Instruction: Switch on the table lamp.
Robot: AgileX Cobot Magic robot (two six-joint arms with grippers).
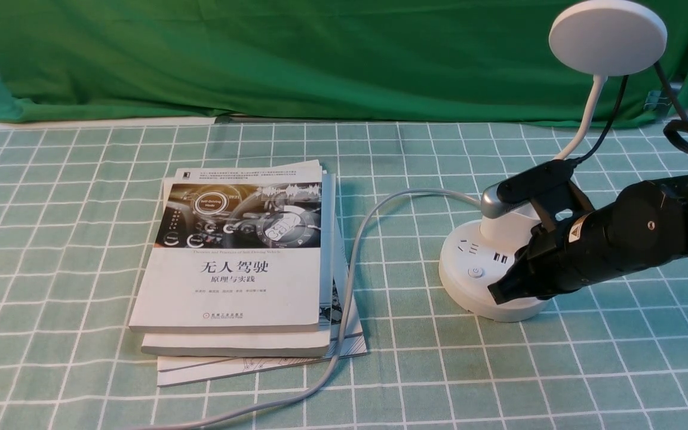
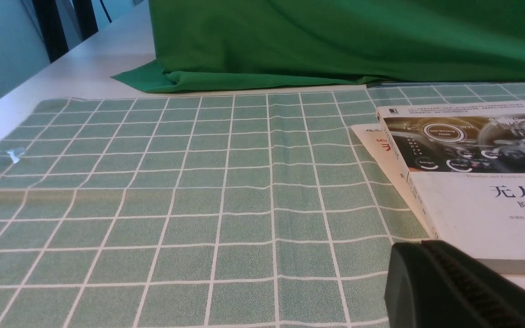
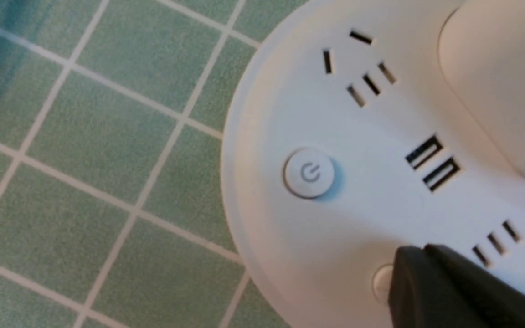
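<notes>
Right pincer (image 3: 419, 248) clenched, nothing in it, at the lamp (image 1: 490, 289) base, right over one button (image 3: 383, 283). Power button (image 3: 309, 172) just beside pincer. Lamp upright on cloth (image 1: 415, 370), its disc head (image 1: 608, 37) above and beyond pincer. Books (image 1: 233, 286) well left of it. Left pincer (image 2: 419, 246) clenched, empty, near books.

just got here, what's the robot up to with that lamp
The robot's right gripper, closed, is poised at the base of the white table lamp, its tips over or on one of the two round buttons; contact can't be made out. The button marked with a power symbol is uncovered beside it. The lamp's disc head shows no glow. Left of the lamp lies a stack of books.
</notes>
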